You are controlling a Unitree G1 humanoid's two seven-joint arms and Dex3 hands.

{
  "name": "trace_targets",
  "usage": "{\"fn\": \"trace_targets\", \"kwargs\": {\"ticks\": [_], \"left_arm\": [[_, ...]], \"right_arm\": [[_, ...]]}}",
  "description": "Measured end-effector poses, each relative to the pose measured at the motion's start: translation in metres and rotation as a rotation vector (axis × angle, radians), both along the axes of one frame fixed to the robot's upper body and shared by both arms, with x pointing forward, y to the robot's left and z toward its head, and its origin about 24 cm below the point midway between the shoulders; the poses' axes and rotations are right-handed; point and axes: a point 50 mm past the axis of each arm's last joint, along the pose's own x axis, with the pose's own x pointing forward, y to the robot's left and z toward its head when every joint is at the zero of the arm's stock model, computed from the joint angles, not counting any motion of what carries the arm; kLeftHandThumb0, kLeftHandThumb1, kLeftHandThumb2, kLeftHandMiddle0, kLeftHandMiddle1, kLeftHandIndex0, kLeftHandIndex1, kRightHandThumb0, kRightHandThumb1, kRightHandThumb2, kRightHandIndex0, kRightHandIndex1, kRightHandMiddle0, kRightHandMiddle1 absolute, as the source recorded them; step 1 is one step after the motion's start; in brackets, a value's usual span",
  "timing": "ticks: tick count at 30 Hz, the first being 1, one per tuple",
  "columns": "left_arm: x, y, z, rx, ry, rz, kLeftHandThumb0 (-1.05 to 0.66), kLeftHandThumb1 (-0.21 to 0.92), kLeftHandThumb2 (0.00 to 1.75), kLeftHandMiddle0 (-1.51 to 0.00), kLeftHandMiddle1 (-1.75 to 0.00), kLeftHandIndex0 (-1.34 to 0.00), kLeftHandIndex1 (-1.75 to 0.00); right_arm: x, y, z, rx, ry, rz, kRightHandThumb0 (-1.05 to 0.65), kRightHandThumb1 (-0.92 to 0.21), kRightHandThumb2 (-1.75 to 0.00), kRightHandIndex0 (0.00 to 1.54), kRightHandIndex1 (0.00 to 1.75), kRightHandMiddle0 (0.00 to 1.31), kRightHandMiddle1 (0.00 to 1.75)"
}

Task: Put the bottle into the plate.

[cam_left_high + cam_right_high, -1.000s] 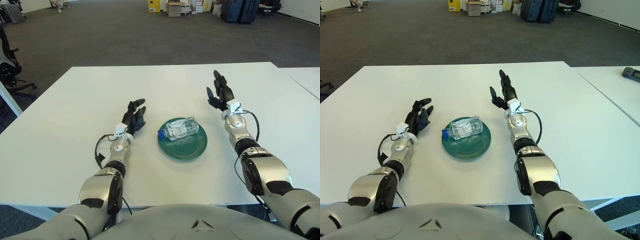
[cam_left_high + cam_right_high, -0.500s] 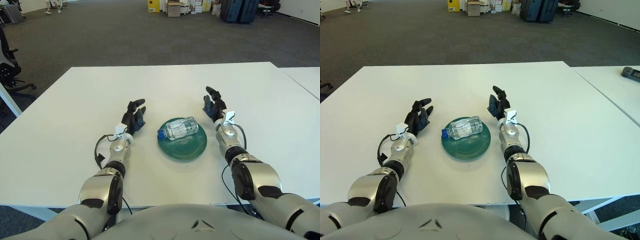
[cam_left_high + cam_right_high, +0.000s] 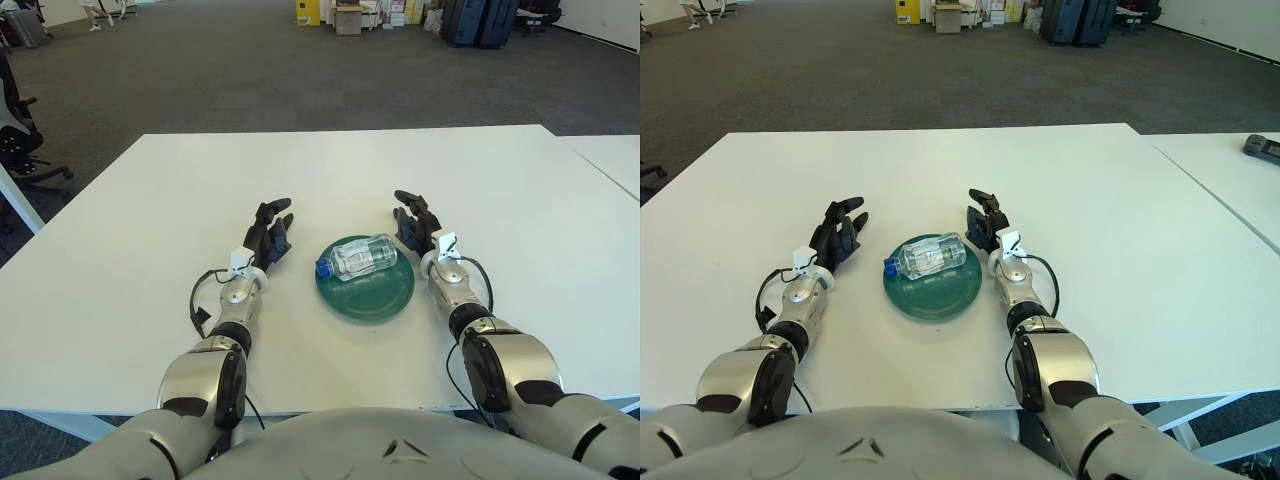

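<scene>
As you look down:
bottle (image 3: 361, 256): lying on green plate (image 3: 375, 298)
L hand (image 3: 268, 236): fingers loose, empty
R hand (image 3: 415, 222): fingers loose, empty, beside plate

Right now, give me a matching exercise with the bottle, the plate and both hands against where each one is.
1 bottle
2 plate
3 left hand
4 right hand

A open, beside the plate's right edge
B lying on its side in the plate
C open, left of the plate
D on the white table between the hands

Pairs: 1-B, 2-D, 3-C, 4-A
</scene>
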Motion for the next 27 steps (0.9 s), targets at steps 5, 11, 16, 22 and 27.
{"fn": "trace_targets", "kwargs": {"ticks": [5,11,16,22,27], "left_arm": [[0.0,0.0,0.0,0.002,0.0,0.001,-0.88,0.92,0.9,-0.54,-0.09,-0.11,-1.05],[0.0,0.001,0.0,0.005,0.004,0.002,-0.9,0.92,0.91,-0.51,-0.08,-0.09,-1.04],[0.0,0.002,-0.001,0.008,0.01,0.002,-0.91,0.92,0.92,-0.49,-0.07,-0.1,-1.04],[0.001,0.002,-0.001,0.012,0.014,0.002,-0.93,0.92,0.92,-0.48,-0.07,-0.07,-1.03],[0.001,0.002,-0.001,0.015,0.015,0.003,-0.93,0.92,0.91,-0.49,-0.07,-0.08,-1.03]], "right_arm": [[-0.009,0.0,-0.004,-0.009,-0.025,0.014,-0.74,-0.92,-0.84,0.29,0.04,0.0,0.7],[-0.013,0.001,-0.006,-0.017,-0.036,0.027,-0.78,-0.92,-0.84,0.29,0.04,0.0,0.69],[-0.016,0.001,-0.01,-0.037,-0.02,0.044,-0.81,-0.92,-0.86,0.29,0.03,0.0,0.65],[-0.017,0.0,-0.011,-0.058,-0.02,0.052,-0.82,-0.92,-0.87,0.28,0.02,0.0,0.61],[-0.019,-0.002,-0.012,-0.063,-0.016,0.048,-0.8,-0.92,-0.87,0.28,0.02,0.0,0.61]]}}
